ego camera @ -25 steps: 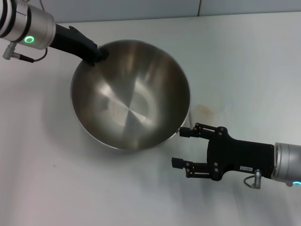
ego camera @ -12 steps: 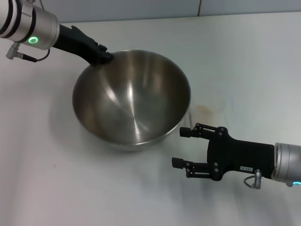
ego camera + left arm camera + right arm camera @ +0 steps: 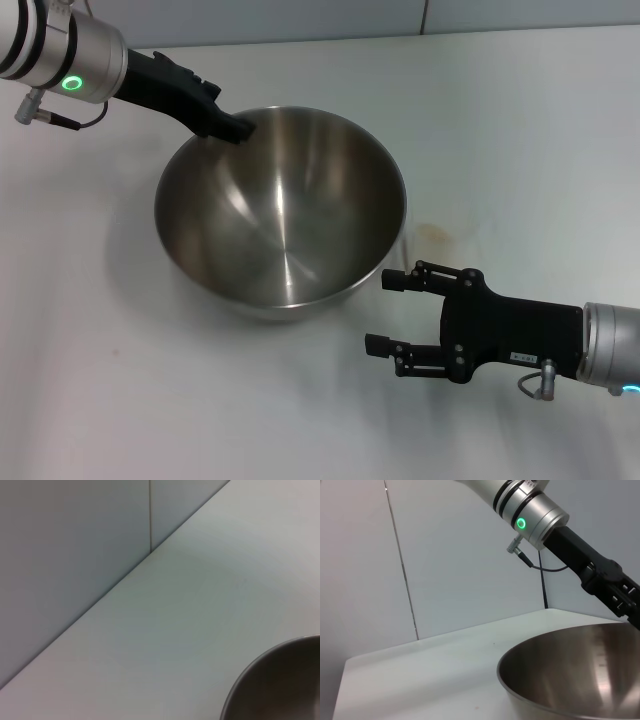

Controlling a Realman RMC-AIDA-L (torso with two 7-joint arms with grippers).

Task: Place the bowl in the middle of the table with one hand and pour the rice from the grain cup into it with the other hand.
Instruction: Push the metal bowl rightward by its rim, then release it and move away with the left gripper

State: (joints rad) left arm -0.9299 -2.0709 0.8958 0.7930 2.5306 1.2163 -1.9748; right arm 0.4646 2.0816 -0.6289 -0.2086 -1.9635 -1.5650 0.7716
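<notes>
The bowl (image 3: 281,212), tilted a second ago, now sits level on the surface (image 3: 520,130), left gripper (image 3: 238,128) at its rim, grip unclear; right gripper (image 3: 385,313) waits open, empty.

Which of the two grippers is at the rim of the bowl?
The left gripper, at the bowl's far rim. The right gripper hangs open beside the near side, not touching.
</notes>
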